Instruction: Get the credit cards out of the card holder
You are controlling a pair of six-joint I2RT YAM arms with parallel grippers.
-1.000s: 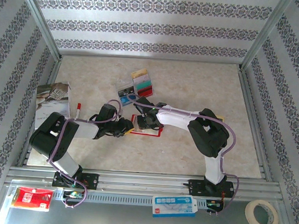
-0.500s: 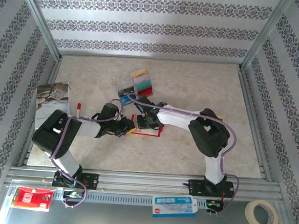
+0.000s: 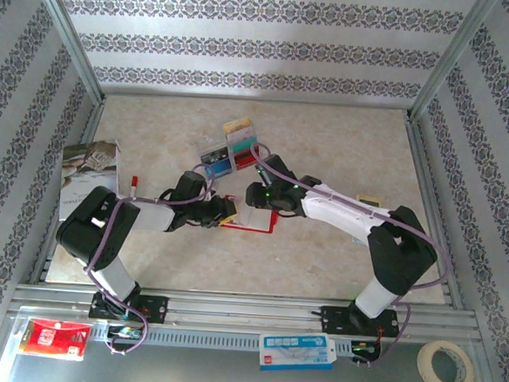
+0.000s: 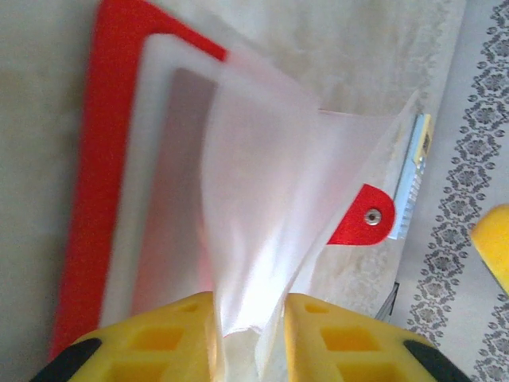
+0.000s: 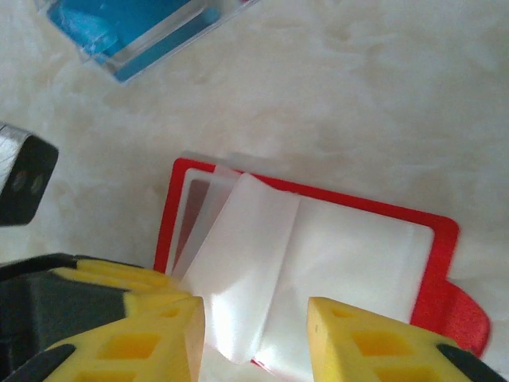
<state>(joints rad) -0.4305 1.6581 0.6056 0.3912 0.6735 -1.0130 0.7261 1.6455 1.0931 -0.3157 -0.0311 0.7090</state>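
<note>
The card holder (image 3: 251,219) lies open and flat near the middle of the surface (image 3: 345,145), red cover down and pale clear pockets up. The left pincer (image 3: 224,212) comes at it from the side of the surface's left edge and is part open around one clear pocket leaf. In the left wrist view that leaf stands up, in the gap between the yellow fingers (image 4: 155,338), with the holder's snap tab (image 4: 362,216) off to the right. The right pincer (image 3: 262,200) hangs just over the holder's far side, released. Its fingers (image 5: 362,342) are spread above the clear pockets (a loose leaf edge sits in the gap, and whether either finger touches it cannot be told).

The left arm lies low over the surface, reaching toward the centre. The right arm stretches from its base with the elbow near the right edge and the forearm angled in toward the holder.

The credit cards (image 3: 242,141) lie fanned nearer the far edge, apart from the holder, with a blue card (image 3: 215,159) between the two.
</note>
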